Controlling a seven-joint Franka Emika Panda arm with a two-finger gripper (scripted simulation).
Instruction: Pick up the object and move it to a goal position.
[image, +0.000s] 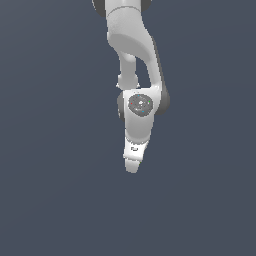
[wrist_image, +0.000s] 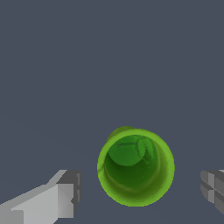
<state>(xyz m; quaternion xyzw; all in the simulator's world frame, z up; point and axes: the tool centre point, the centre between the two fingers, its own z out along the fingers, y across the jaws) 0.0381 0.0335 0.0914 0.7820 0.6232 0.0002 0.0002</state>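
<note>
The object (wrist_image: 135, 167) is a bright green cup-like cylinder with a darker hollow centre, seen from above in the wrist view. It stands upright between my two grey fingertips (wrist_image: 70, 192), with a gap on each side, so nothing touches it. My gripper (wrist_image: 140, 192) is open around it. In the exterior view the white arm hangs down over the grey floor and the gripper (image: 132, 167) points downward; the object is hidden behind the hand there.
A plain dark grey-blue floor (image: 50, 200) fills both views. Only the arm's white links (image: 132, 40) stand above it.
</note>
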